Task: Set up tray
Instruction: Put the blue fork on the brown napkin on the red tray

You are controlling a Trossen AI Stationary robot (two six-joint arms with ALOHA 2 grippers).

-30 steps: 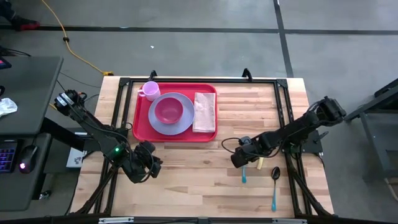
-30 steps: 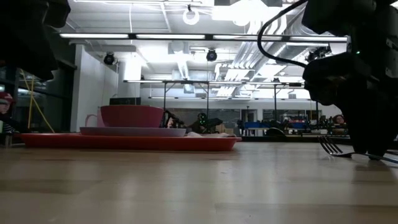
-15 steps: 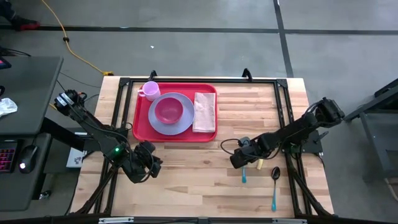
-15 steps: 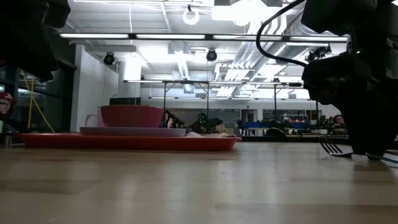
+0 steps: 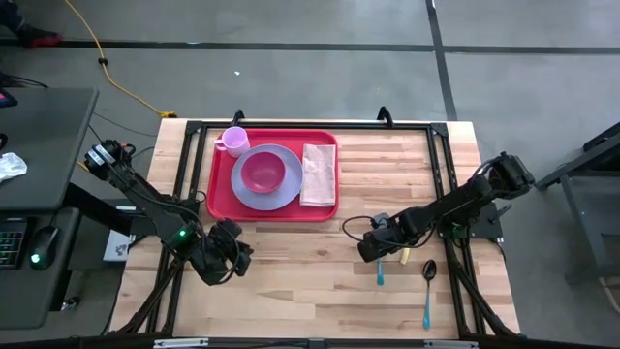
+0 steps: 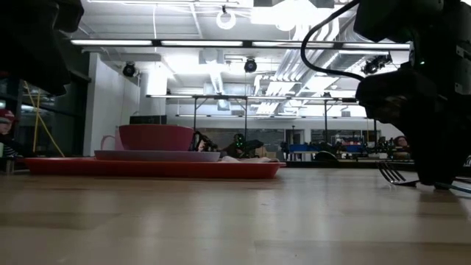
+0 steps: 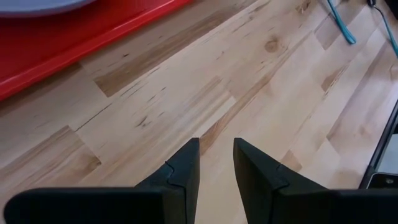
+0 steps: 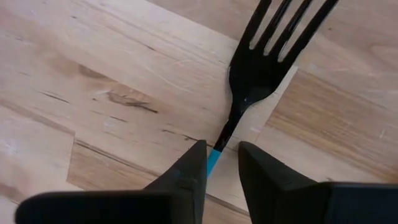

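The right gripper (image 8: 217, 163) grasps the fork (image 8: 261, 68) by its blue handle on the table (image 5: 310, 281), away from the tray (image 5: 221, 204).

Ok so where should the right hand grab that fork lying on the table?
Best on the slim blue handle just behind the black neck of the fork, coming straight down from above. It lies flat on the table, and the right hand already straddles that narrow part.

The tray (image 5: 274, 206) sits toward the tabletop's (image 5: 310, 281) far left, carrying a plate (image 5: 265, 192) with a bowl (image 5: 263, 173) on it, a cup (image 5: 232, 141) at the tray's far-left corner, and a napkin (image 5: 319, 174) right of the plate. A fork (image 5: 381, 269) and spoon (image 5: 428, 291) lie side by side near the right edge.
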